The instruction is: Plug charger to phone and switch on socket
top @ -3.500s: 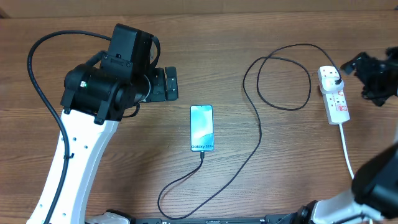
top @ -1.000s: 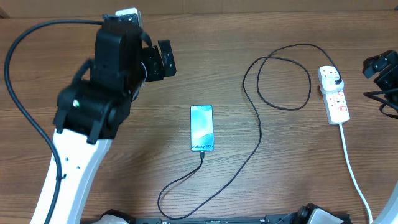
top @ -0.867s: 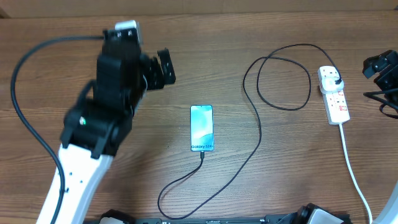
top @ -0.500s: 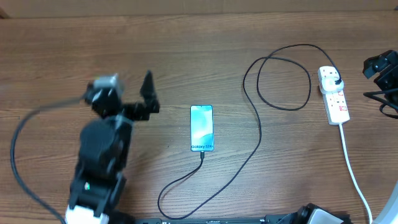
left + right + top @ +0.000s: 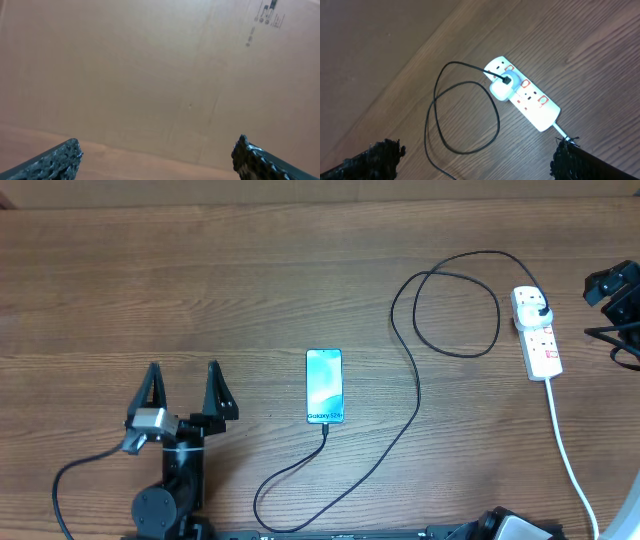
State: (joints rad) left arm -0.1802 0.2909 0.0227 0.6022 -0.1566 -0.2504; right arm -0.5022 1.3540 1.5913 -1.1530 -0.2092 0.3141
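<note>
While the left jaws stand wide apart with nothing between them, pointing toward the far side of the wooden tabletop [image 5: 250, 280], the phone [image 5: 324, 386] lies flat just to their right, apart from them. It is a slim dark-edged rectangle with a lit light-blue screen and small "Galaxy" lettering at its near end. The charger [image 5: 416, 385], a thin black cable, meets that near end, curls in a bend on the near side of the left jaws' tips, then runs off to the right and away, makes a wide ring, and ends at a pale adapter [image 5: 502, 87] seated in the socket [image 5: 532, 100].

The socket is a white elongated power strip with red-marked switches and a thick white cord [image 5: 566, 442] trailing from one end. In the right wrist view it lies ahead of the right jaws, between the lines of their two dark fingertips [image 5: 375, 156] and well apart from them. The right jaws are spread wide and empty. In the left wrist view, only plain brown cardboard [image 5: 150, 75] with a small printed mark faces the left jaws.
</note>
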